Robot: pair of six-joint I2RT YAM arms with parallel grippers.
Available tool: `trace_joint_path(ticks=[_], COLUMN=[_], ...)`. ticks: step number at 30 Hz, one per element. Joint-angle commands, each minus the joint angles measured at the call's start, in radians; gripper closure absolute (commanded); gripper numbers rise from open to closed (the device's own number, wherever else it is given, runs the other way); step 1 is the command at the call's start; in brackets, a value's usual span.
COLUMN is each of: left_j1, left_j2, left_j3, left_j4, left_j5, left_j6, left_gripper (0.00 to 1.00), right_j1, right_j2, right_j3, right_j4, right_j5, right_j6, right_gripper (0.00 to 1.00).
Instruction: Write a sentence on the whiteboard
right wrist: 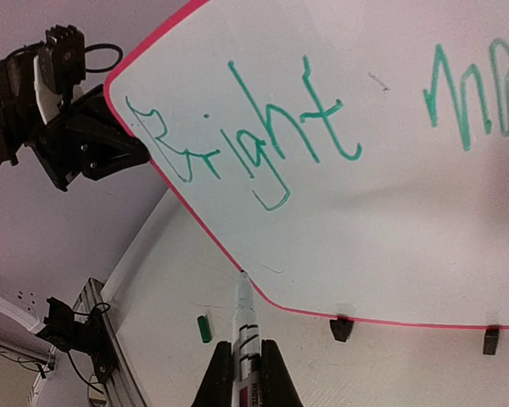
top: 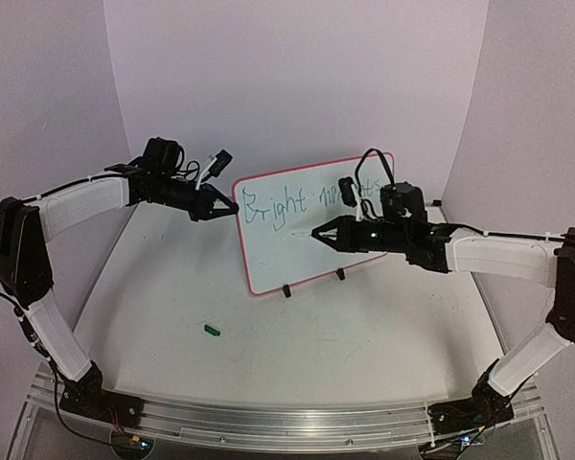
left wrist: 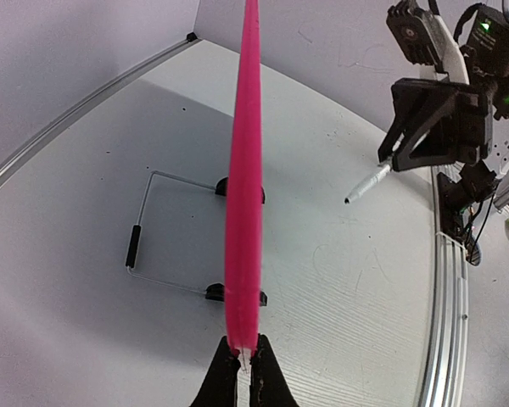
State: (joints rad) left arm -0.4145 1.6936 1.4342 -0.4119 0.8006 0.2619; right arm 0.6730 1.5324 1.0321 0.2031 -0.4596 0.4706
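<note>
Whiteboard (top: 297, 257) upright on 2 clip feet (top: 286, 290), mid surface (top: 172, 307); green writing ("Bright" legible). L hand (top: 234, 213) pinched on its left rim. R hand (top: 318, 233) clamps marker (right wrist: 245, 315), tip apart from board. Green cap (top: 211, 330) lies nearer the arm bases.

whiteboard (right wrist: 365, 212): right side cut off | second word (right wrist: 471, 97): cut short, unreadable | marker (right wrist: 244, 326): lower barrel cut off

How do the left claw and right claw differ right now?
The left claw pinches the whiteboard by its rim; the right claw grips a marker. The left claw touches the board; the right claw's marker tip looks clear of it. Both are shut, pointing inward at the board.
</note>
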Motion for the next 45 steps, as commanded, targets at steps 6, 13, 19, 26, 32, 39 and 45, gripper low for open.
trace_joint_path(ticks=[6, 13, 19, 26, 32, 39, 45], left_j1=[-0.024, -0.024, -0.025, -0.026, -0.026, -0.027, -0.027], left_j2=[-0.005, -0.002, 0.001, 0.003, 0.003, 0.003, 0.003], left_j3=[0.019, 0.019, 0.02, 0.02, 0.02, 0.02, 0.02], left_j4=[-0.064, -0.068, -0.068, -0.069, -0.069, -0.071, -0.071], left_j5=[-0.007, -0.012, -0.011, -0.01, -0.012, -0.013, -0.014], left_j6=[0.017, 0.02, 0.021, 0.02, 0.022, 0.023, 0.024], left_gripper=[1.0, 1.0, 1.0, 1.0, 1.0, 1.0, 1.0], right_j1=[0.132, 0.152, 0.152, 0.152, 0.151, 0.151, 0.154], right_j2=[0.124, 0.248, 0.292, 0.334, 0.351, 0.376, 0.397], right_j3=[0.08, 0.156, 0.179, 0.199, 0.214, 0.244, 0.244], right_j4=[0.11, 0.116, 0.118, 0.118, 0.12, 0.118, 0.092], right_j5=[0.088, 0.106, 0.15, 0.166, 0.194, 0.171, 0.152], right_j6=[-0.018, -0.01, -0.001, 0.001, -0.003, -0.014, -0.021], right_gripper=[1.0, 1.0, 1.0, 1.0, 1.0, 1.0, 1.0])
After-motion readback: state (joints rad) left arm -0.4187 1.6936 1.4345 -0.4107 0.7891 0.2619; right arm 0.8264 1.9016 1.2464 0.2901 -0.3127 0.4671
